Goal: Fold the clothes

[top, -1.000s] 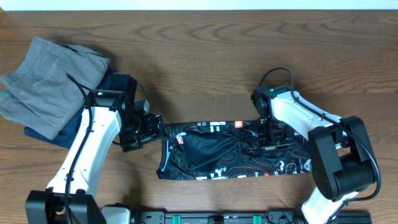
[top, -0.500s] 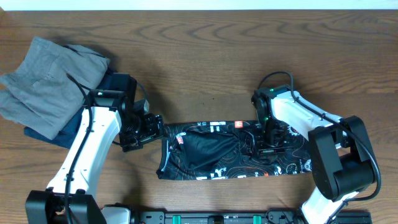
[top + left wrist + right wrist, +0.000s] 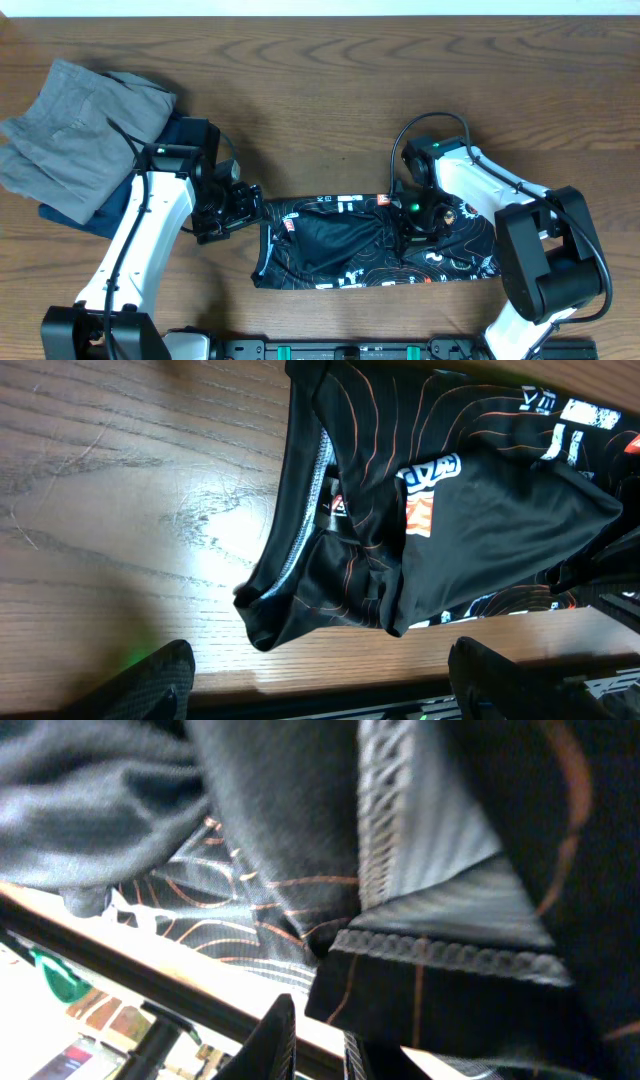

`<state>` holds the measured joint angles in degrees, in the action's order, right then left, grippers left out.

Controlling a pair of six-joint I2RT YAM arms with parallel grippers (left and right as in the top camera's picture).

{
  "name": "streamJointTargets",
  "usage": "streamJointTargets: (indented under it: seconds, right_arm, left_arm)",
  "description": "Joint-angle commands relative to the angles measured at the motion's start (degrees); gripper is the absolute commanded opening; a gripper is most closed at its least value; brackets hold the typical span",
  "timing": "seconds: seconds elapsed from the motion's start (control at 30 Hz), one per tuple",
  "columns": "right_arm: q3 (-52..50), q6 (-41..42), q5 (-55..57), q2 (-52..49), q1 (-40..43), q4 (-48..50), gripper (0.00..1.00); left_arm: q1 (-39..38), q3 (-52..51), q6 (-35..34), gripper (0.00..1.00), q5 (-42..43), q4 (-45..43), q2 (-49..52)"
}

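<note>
One black jersey (image 3: 330,245) lies on the table (image 3: 320,100), right pincer (image 3: 410,225) upon it

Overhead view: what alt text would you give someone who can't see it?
A black jersey with orange lines lies bunched on a wooden table. The jaws of the right arm rest on its middle, those of the left arm just off its left end; a grey garment sits far left.

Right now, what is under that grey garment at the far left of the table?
A dark blue garment lies under the grey garment, its edges showing at the lower and right sides. Anything else beneath is covered.
</note>
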<state>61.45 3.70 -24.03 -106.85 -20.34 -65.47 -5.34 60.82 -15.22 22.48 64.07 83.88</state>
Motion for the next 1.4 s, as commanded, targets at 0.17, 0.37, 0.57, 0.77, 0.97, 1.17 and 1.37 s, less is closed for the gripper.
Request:
streamJointTargets:
  seconds: [0.17, 0.37, 0.57, 0.77, 0.97, 1.17, 1.37]
  right_arm:
    - [3.7, -2.3, 0.3, 8.7, 0.2, -0.5, 0.18]
    - [5.2, 1.6, 11.5, 13.5, 1.9, 2.4, 0.79]
    - [3.6, 6.3, 17.6, 11.1, 2.8, 3.2, 0.68]
    - [2.1, 8.5, 16.5, 7.2, 2.8, 5.9, 0.63]
    - [2.1, 8.5, 13.2, 4.6, 2.6, 7.3, 0.60]
    - [2.1, 8.5, 8.5, 4.2, 2.6, 9.9, 0.26]
    - [2.1, 8.5, 4.2, 4.2, 2.6, 17.5, 0.01]
  left_arm:
    - [0.2, 1.0, 0.1, 0.83, -0.3, 0.2, -0.5]
    - [0.2, 1.0, 0.1, 0.84, -0.3, 0.2, -0.5]
    - [0.2, 1.0, 0.1, 0.83, -0.3, 0.2, -0.5]
    - [0.2, 1.0, 0.1, 0.83, -0.3, 0.2, -0.5]
    - [0.2, 1.0, 0.1, 0.84, -0.3, 0.2, -0.5]
    - [0.2, 1.0, 0.1, 0.84, -0.3, 0.2, -0.5]
    - [0.2, 1.0, 0.1, 0.83, -0.3, 0.2, -0.5]
